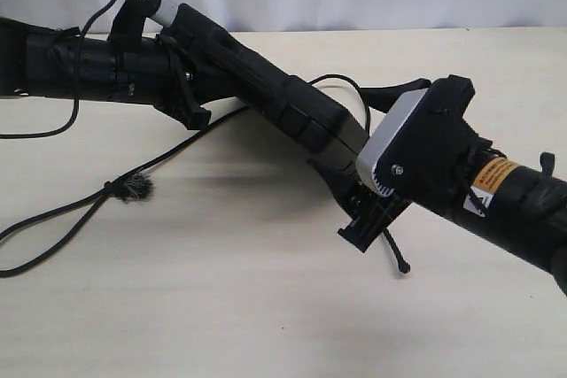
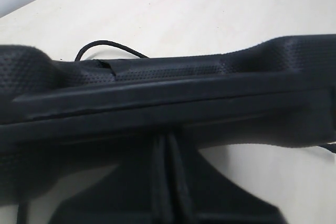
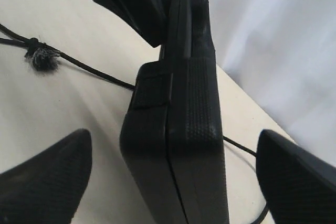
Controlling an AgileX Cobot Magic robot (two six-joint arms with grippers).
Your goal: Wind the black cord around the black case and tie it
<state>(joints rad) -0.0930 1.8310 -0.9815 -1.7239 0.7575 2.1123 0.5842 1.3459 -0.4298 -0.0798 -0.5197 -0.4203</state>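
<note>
Nearest, my right gripper (image 3: 170, 182) stands wide apart, one pad on either side of the black case (image 3: 194, 93) at its end, neither touching it. The case hangs clear of the table (image 1: 266, 325), on edge and tilted. I judge it rigid and fairly light, and its pebbled skin should give good purchase, so it is best pinched across the thin edge. Further along, my left gripper (image 1: 188, 102) is clamped on the case's far end. The black cord (image 1: 177, 152) lies slack on the table below and loops up behind the case. It looks limp and braided, so I'd take it just beside the frayed knot (image 1: 135, 188)
</note>
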